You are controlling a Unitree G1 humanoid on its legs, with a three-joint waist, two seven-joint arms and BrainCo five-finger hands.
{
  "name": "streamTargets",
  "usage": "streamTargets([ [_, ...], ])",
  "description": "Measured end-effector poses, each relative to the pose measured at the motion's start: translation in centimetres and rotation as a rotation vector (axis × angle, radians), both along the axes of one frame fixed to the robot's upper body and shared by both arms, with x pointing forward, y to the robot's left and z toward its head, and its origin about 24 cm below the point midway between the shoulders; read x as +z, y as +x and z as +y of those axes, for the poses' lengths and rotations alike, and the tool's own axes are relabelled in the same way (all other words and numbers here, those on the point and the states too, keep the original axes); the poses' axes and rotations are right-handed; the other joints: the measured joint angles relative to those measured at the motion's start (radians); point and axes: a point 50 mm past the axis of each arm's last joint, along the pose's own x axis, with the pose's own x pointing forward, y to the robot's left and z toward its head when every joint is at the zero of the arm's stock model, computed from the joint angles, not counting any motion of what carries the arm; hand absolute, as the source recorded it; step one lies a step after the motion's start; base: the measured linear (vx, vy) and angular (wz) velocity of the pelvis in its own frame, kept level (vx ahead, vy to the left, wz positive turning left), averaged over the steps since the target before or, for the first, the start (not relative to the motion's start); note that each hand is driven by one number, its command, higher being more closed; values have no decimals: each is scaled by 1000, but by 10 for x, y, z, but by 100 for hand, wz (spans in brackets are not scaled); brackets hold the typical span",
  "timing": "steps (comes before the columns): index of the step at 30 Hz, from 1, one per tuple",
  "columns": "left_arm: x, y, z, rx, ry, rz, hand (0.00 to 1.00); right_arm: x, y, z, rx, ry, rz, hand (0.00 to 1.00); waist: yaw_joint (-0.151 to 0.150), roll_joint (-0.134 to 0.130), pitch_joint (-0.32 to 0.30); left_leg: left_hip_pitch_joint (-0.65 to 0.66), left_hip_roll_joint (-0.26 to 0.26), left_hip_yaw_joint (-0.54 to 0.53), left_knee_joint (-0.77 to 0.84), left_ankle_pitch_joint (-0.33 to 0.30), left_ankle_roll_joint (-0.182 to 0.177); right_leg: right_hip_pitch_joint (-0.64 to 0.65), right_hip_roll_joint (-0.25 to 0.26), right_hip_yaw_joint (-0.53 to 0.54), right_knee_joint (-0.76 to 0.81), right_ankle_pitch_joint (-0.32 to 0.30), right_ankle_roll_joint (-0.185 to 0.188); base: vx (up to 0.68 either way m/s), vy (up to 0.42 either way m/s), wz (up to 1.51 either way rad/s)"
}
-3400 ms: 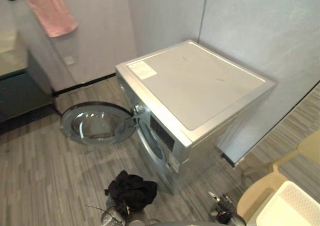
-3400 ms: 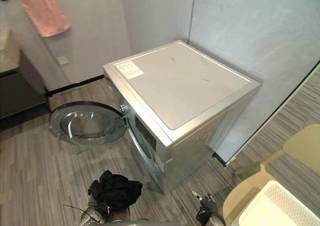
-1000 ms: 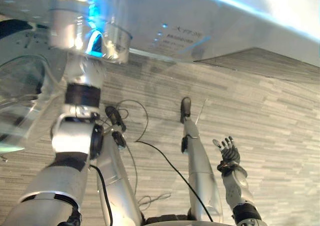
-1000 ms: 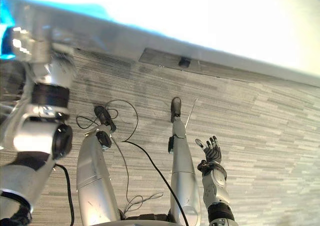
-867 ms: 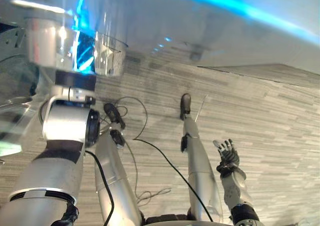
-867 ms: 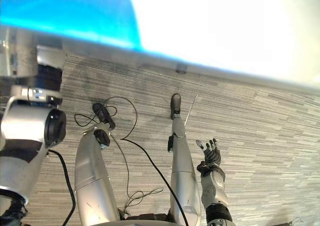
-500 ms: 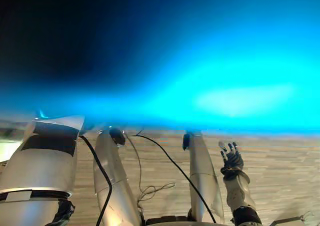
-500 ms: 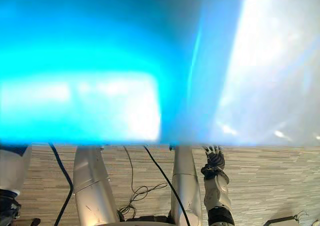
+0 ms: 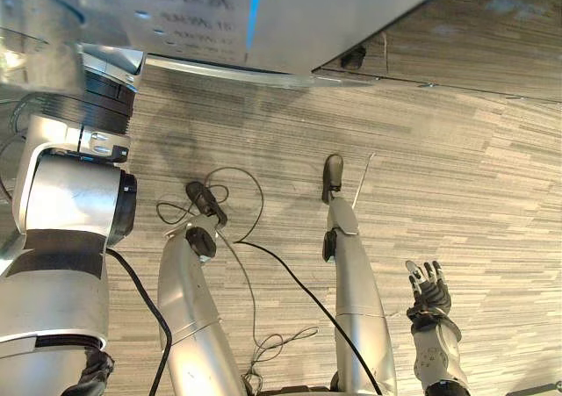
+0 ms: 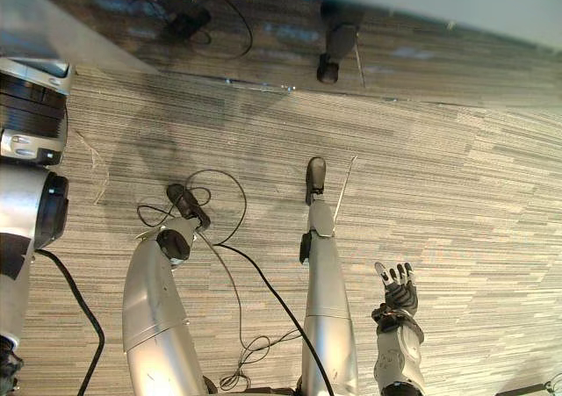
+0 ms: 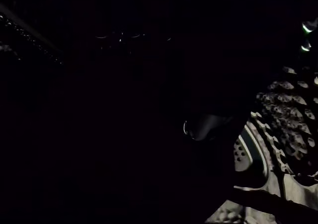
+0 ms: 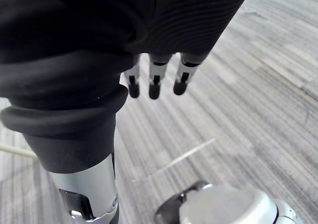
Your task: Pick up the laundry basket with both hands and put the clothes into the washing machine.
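The silver washing machine (image 9: 263, 18) hangs over the top of the left eye view, seen from close up, looking down past its front. My left arm (image 9: 75, 185) rises at the left and goes up into the machine's opening, where its hand is hidden. The left wrist view is dark, with the perforated drum wall (image 11: 288, 110) faintly lit to one side; I cannot make out the hand or clothes there. My right hand (image 9: 428, 289) hangs low at the right, out over the floor, fingers (image 12: 154, 85) straight and nothing in it.
Grey striped plank floor (image 9: 474, 168) spreads below the machine and out to the right. The machine's upper front (image 10: 263, 36) is glossy and mirrors the floor.
My head camera has swung, and the blue glare is gone. Seconds ago my left hand held a black bundle before the open door. The right hand has stayed open.
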Motion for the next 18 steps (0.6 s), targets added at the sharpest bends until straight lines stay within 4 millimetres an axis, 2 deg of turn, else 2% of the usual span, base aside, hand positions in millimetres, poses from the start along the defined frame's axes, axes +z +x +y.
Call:
streamTargets([
  [4, -6, 14, 5, -89, -48, 122, 0, -2, 1, 5, 30, 3, 5, 0, -2, -1, 0, -8, 0, -2, 0, 3, -3, -9, 0, -1, 5, 0, 0, -34, -3, 1],
  [6, -18, 29, 11, -163, -96, 232, 0, -2, 2, 7, 41, 6, 8, 0, -1, -1, 0, -15, 1, -3, 0, 7, -7, -19, 0, -2, 14, -1, 1, -42, -10, 3],
  [8, -37, 48, 18, -266, -191, 368, 0, -4, 2, 10, 57, 15, 24, 0, -1, -1, 0, -27, 2, -6, 0, 9, -11, -26, 0, -7, 15, -2, 4, -50, -11, 6],
  [9, -51, 59, 16, -390, -285, 440, 0, -5, 2, 11, 63, 23, 34, 0, -1, -2, 2, -35, 2, -6, 0, 10, -12, -32, -1, -7, 15, -3, 7, -44, -7, 8],
  [11, -58, 65, 4, -563, -363, 465, 0, -5, 4, 13, 67, 30, 37, 0, -2, -3, 18, -44, 2, -9, 0, 19, -7, -35, -3, -10, 15, 1, 9, -47, -5, 11],
  [12, -61, 67, -5, -726, -455, 449, 0, -6, 4, 14, 66, 33, 38, 0, -1, -4, 35, -47, 1, -9, 0, 20, -8, -35, -7, -11, 15, 4, 11, -50, -5, 14],
  [13, -63, 68, -11, -786, -480, 448, 0, -6, 4, 15, 67, 35, 40, 0, -2, -2, 43, -49, 1, -9, 0, 20, -7, -36, -9, -12, 15, 6, 14, -63, -7, 17],
  [14, -72, 68, -21, -974, -571, 420, 0, -7, 4, 18, 74, 40, 53, 0, -9, -1, 55, -55, 0, -9, 0, 31, 1, -41, -15, -16, 19, 8, 14, -52, -6, 10],
  [16, -85, 68, -26, -1127, -639, 394, 0, -8, 6, 24, 102, 39, 64, 0, -20, -1, 56, -68, -2, -9, 1, 44, 2, -56, -19, -17, 31, 12, 17, -51, -2, 7],
  [18, -97, 68, -24, -1163, -667, 390, 0, -6, 8, 27, 126, 22, 60, 0, -22, 0, 67, -71, 0, -13, 7, 53, 10, -61, -18, -20, 46, 21, 13, -36, 2, 3],
])
